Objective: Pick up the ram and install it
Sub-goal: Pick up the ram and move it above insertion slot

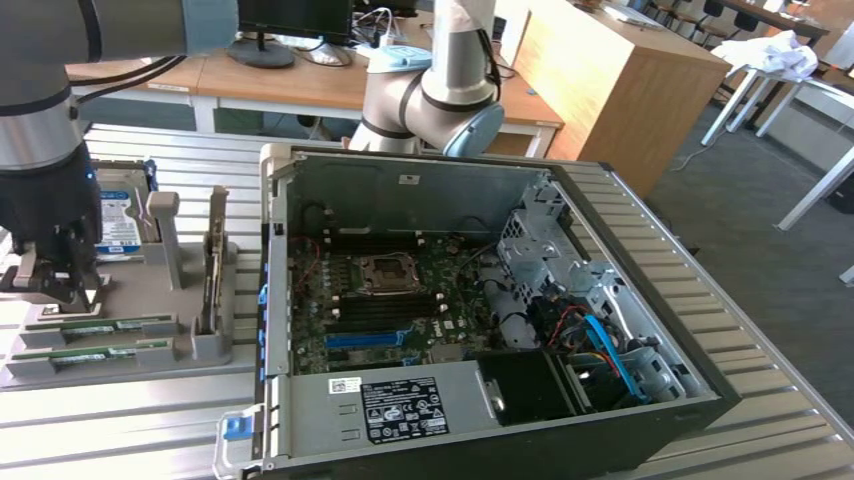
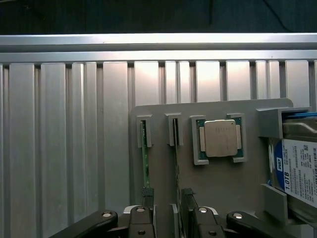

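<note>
Gripper (image 2: 168,198) hangs low over the grey holder (image 2: 218,186), fingers spread. The ram (image 2: 175,158) stands edge-up in its slot, in line with the gap; a second stick (image 2: 145,158) stands just beside it.

My gripper (image 2: 166,224) runs off the wrist picture's edge, so I can't quite tell whether it touches the ram (image 2: 175,158) in the grey holder (image 2: 223,183). The hard drive (image 2: 297,168) at the holder's end is cropped too. In the exterior view my arm (image 1: 40,150) covers part of it.
</note>
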Robot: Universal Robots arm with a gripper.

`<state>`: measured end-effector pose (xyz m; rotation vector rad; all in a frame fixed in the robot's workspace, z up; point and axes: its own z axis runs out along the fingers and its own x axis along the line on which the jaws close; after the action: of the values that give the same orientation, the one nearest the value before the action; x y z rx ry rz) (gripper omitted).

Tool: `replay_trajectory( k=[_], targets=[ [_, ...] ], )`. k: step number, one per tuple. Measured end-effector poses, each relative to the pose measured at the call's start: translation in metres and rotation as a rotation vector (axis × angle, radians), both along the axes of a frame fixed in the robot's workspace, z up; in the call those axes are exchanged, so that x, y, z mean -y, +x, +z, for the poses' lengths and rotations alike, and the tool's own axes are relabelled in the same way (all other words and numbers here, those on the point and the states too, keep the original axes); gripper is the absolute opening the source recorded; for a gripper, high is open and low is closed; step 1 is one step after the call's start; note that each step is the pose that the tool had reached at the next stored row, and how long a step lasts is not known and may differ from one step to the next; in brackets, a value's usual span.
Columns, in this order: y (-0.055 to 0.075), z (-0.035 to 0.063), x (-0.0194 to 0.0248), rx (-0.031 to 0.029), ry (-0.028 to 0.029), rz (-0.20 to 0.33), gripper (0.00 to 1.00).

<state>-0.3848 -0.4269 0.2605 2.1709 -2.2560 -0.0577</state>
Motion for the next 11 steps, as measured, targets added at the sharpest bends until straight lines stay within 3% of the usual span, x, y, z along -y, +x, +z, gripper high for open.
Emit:
replay_trajectory(
  k=[7,11],
  targets=[
    [0.0000,-0.0030,0.0000,-0.0001,-0.0001,0.003,0.36],
    [-0.0001,-0.0030,0.0029,-0.0001,-0.0002,0.003,0.36]
  ],
)
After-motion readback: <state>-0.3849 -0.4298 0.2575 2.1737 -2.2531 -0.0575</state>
